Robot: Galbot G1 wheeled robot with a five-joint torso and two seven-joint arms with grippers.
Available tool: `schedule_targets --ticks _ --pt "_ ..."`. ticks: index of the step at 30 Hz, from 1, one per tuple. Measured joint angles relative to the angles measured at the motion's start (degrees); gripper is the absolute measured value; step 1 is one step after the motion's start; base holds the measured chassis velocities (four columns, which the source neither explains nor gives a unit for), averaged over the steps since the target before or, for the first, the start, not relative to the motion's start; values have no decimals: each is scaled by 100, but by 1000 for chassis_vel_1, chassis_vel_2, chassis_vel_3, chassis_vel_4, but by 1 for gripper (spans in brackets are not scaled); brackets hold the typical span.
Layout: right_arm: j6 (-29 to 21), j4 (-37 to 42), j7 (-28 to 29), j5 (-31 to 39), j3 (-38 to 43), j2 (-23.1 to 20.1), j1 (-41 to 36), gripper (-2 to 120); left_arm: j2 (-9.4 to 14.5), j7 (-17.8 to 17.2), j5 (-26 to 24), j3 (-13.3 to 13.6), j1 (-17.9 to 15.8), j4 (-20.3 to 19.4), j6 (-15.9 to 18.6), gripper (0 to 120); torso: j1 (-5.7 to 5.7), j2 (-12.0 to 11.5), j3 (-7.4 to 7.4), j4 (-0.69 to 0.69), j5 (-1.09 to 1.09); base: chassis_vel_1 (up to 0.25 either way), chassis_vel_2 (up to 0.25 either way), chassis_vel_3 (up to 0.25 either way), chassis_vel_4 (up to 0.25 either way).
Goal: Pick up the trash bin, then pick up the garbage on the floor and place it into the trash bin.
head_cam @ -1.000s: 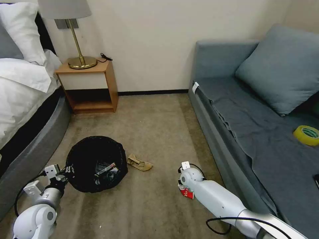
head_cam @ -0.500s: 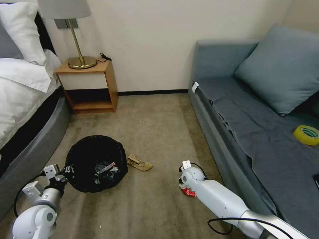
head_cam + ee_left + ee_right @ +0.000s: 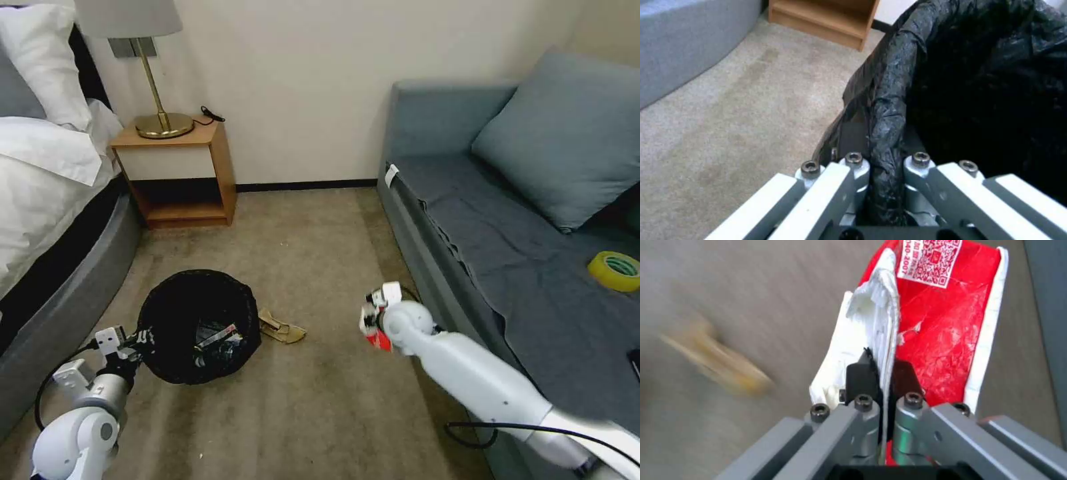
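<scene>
The left hand (image 3: pixel 137 341) pinches the left rim of the small round bin lined with crinkly black plastic (image 3: pixel 199 325), standing on the carpet. Beside it lies crumpled tan paper (image 3: pixel 282 328). Further right, the right hand (image 3: pixel 373 320) grips a red-and-white packet (image 3: pixel 947 323) by its torn edge; that thin hold may slip mid-carry.

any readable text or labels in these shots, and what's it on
"040-2007", partly cut off, above a QR code on a white sticker on the red-and-white packet pinched in the right end effector.
Yellow tape roll on the sofa: green print, too small to read.
Wrappers inside the trash bin: print too small to read.
</scene>
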Motion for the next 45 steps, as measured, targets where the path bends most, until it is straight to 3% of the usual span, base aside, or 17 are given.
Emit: schedule_targets --ticks 9,14,16,18,23,39,45 --pt "648 1293 -279 735 -209 56 477 0 -68 -30 62 94 18 -121 70 3 0 0 0 0 0 0 0 0 0" --pt "841 1644 -303 970 -481 258 801 0 -89 -48 73 95 23 -187 98 3 0 0 0 1 -1 0 0 0 0" --pt "903 1828 -304 1131 -803 602 1076 0 -104 -64 73 81 23 -241 127 3 0 0 0 1 -1 0 0 0 0" --pt "921 1826 -272 1228 -1116 1185 1137 0 -128 -78 57 53 30 -298 155 3 0 0 0 3 0 0 0 0 0" --pt "891 1551 -366 999 -1532 1650 1051 0 -133 -96 -3 0 51 -340 188 3 0 0 0 2 -1 0 0 0 0" --pt "680 985 -516 388 -2014 1995 629 1 -76 -96 -160 -90 112 -311 205 3 0 0 0 1 0 0 0 0 0" --pt "650 997 -449 355 -2012 1993 601 20 -67 -92 -183 -56 96 -295 204 3 0 0 0 0 0 0 0 0 0"
